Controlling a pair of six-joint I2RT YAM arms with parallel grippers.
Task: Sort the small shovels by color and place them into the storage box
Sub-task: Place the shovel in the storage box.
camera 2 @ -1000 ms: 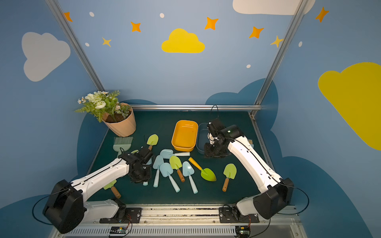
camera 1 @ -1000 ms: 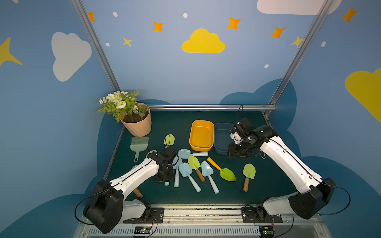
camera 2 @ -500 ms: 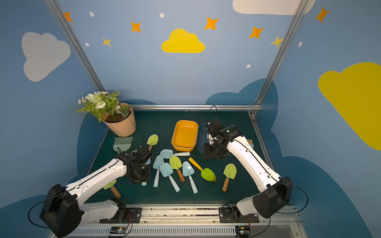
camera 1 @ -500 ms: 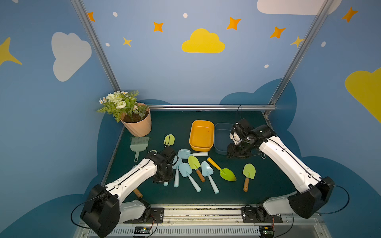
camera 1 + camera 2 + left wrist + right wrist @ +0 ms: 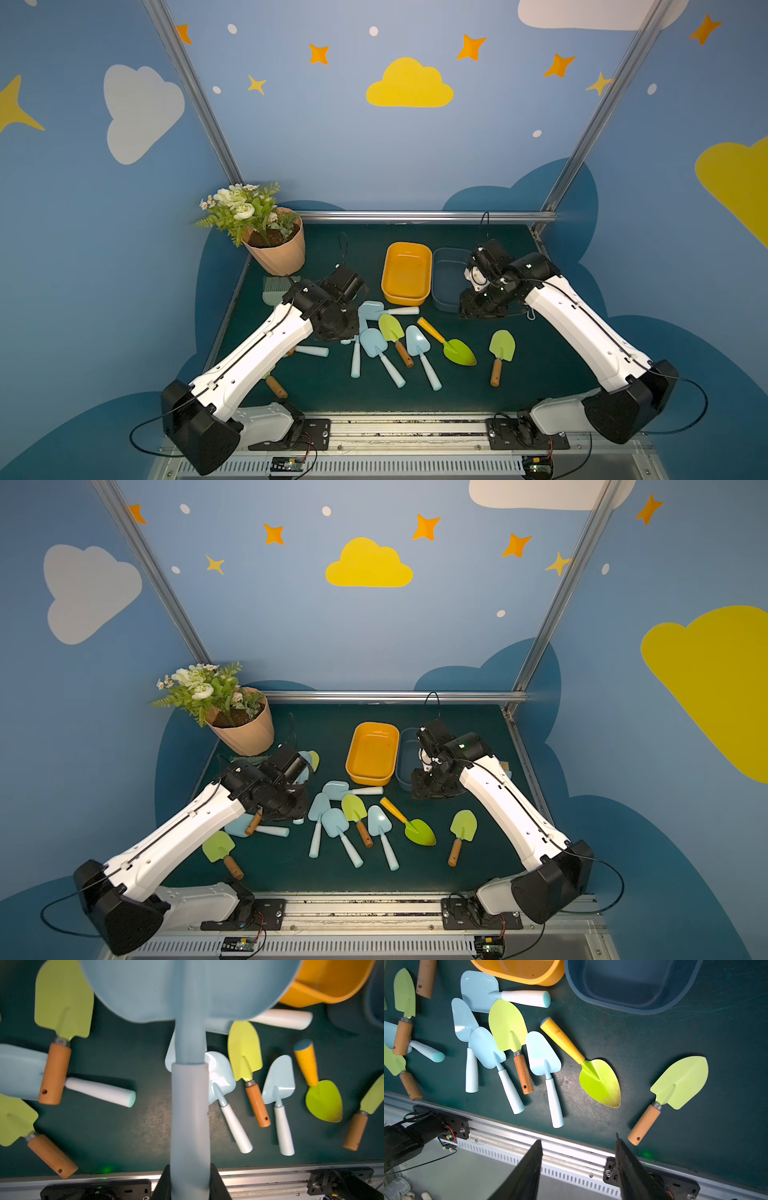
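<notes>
One light blue shovel (image 5: pixel 190 1022), pale handle, clamped in left end effector (image 5: pixel 190 1180) | right end effector (image 5: pixel 578 1169) held half-open, empty | lime-green shovels (image 5: pixel 679 1082) seen flat on tabletop (image 5: pixel 654 1032)

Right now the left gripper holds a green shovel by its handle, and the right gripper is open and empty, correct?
Wrong colour: the left gripper holds a light blue shovel by its handle, as the left wrist view shows. The right gripper is open and empty.
</notes>
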